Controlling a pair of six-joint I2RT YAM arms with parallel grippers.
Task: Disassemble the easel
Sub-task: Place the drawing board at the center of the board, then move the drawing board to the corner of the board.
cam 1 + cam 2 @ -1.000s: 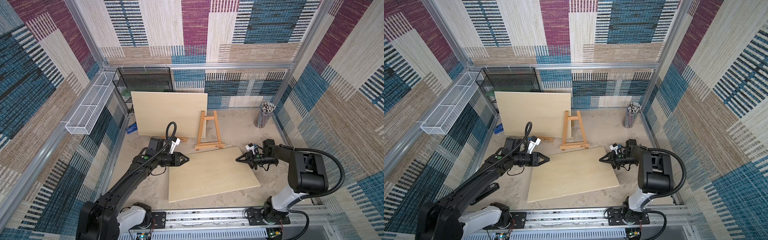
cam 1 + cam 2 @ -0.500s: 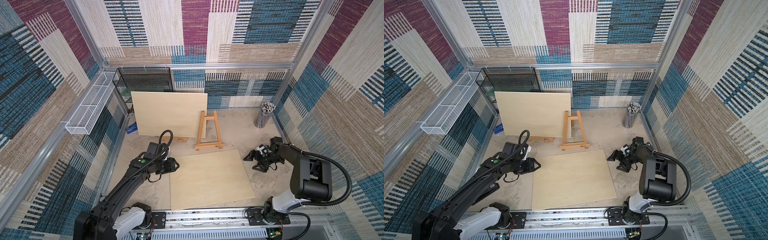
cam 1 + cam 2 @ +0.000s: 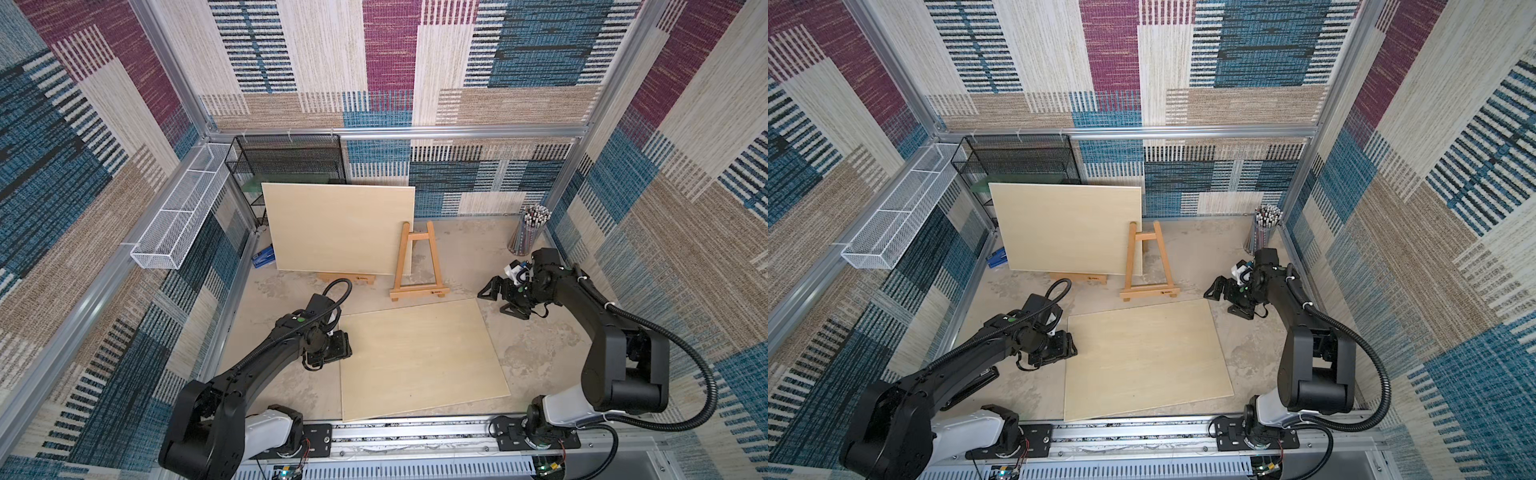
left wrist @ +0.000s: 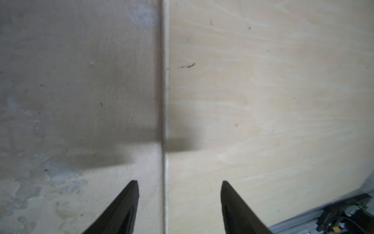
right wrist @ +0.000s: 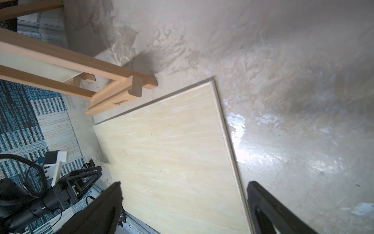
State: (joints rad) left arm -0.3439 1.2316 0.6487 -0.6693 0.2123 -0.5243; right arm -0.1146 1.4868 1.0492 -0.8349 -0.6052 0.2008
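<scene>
The left gripper [image 3: 341,347] hangs over the left edge of a flat board [image 3: 419,357], jaws parted and empty. Its wrist view shows one fingertip [image 4: 129,202] over the table [image 4: 81,81] and one over the board, but no easel. The small wooden easel [image 3: 419,291] stands upright beyond this gripper and to its right, just past the board's far edge. The right gripper [image 3: 496,300], jaws spread wide and empty, sits right of the board, with the easel to its left. Its wrist view catches the easel's foot. The top views show an upright board [image 3: 338,228] propped behind.
</scene>
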